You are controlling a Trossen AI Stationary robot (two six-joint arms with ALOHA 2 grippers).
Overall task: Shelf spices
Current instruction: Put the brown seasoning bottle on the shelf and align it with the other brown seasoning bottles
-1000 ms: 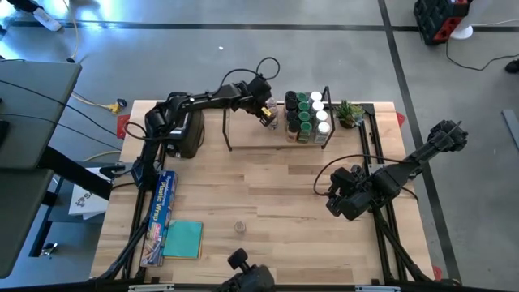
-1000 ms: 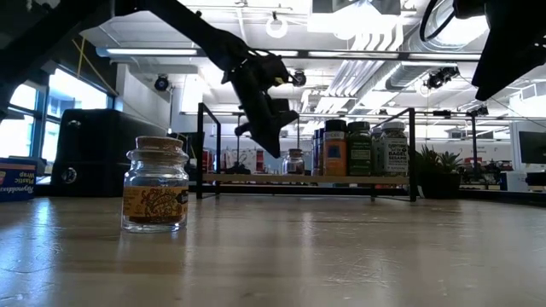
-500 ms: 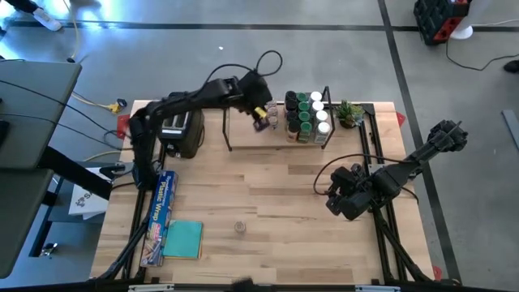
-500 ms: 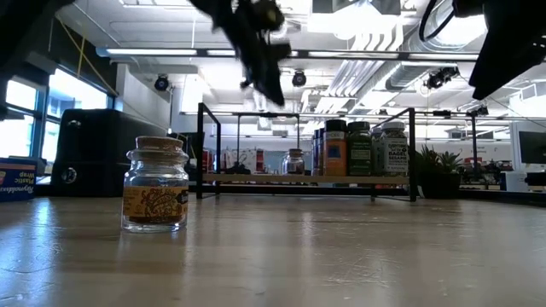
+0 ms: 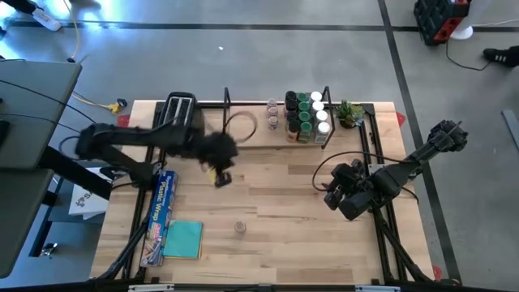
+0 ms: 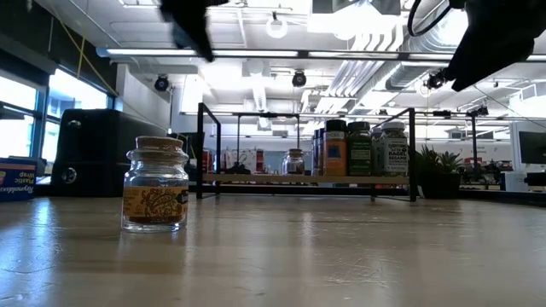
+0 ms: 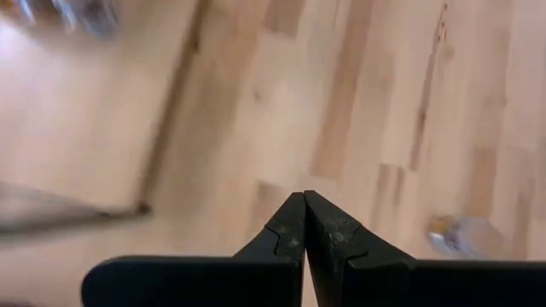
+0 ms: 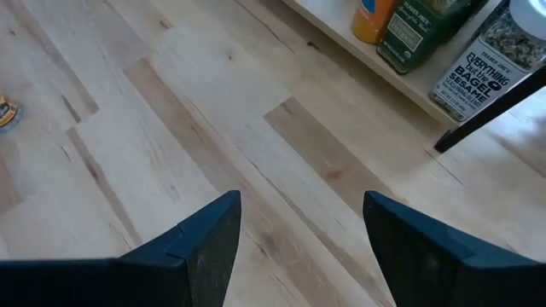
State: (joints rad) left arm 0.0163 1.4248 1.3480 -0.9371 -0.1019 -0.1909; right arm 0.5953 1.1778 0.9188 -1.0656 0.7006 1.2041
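1. Status: I have the left tool (image 7: 304, 209) over the tabletop (image 5: 276, 195) between the black-and-silver toaster (image 5: 180, 109) and the table's middle. Its fingers are pressed together, nothing between them.
2. Right tool (image 8: 300, 223): parked over the tabletop's right side, fingers spread, empty. Idle arm.
3. Task items: the dark-lidded, green-lidded and white-lidded spice jars (image 5: 306, 118) stand packed at the right end of the light wooden shelf with black wire uprights (image 5: 243, 139). A short row of small clear jars (image 5: 272, 115) stands on the board just left of that group.
4. Remaining item, my judgement: the clear glass jar with cork stopper and orange label (image 6: 155, 185), alone near the tabletop's front edge, well apart from the shelf. Same jar in high view (image 5: 239, 228).
5. Procedure for the step in hand (approach + pick):
   a. Spread the left tool before descent.
   b. Centre over the stopper, then drop to the glass body; grip below the shoulder, not the cork.
   c. Lift straight up; cork may be loose, glass may slip.
   d. Set down in the free shelf span left of the clear jars.
6. Limits: left arm smeared by motion in high view. Left wrist view is blurred; the orange patch at its edge is prob. the jar, not certain. Rear-row labels unreadable.
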